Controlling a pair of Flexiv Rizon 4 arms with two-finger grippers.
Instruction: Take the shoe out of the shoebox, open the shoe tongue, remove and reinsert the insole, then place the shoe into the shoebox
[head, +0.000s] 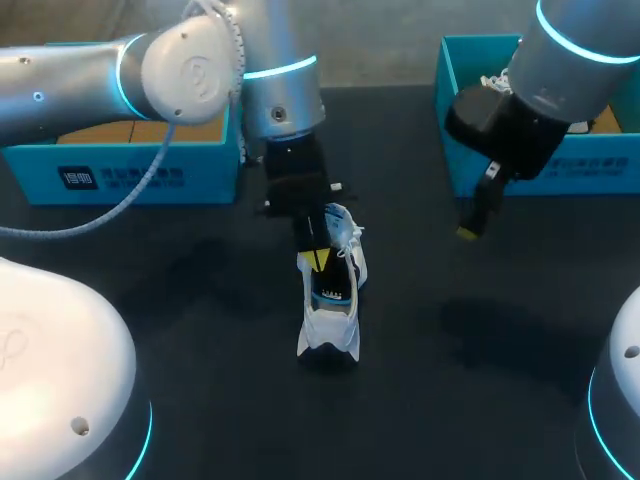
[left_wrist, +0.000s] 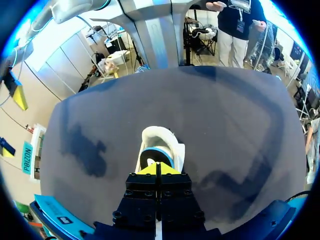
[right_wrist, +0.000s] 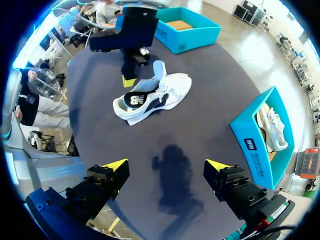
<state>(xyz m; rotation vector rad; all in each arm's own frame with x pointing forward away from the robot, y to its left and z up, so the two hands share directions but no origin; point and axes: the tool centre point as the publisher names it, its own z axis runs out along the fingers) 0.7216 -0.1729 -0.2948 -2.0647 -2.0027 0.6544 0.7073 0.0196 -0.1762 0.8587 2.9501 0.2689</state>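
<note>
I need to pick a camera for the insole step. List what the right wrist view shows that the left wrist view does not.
Only the right wrist view: the whole shoe with its laces, a second shoe in a shoebox, and the open right gripper. Only the left wrist view: the left gripper close up, shut, right at the shoe's opening. Both: the shoe, the left gripper over it, the dark table.
</note>
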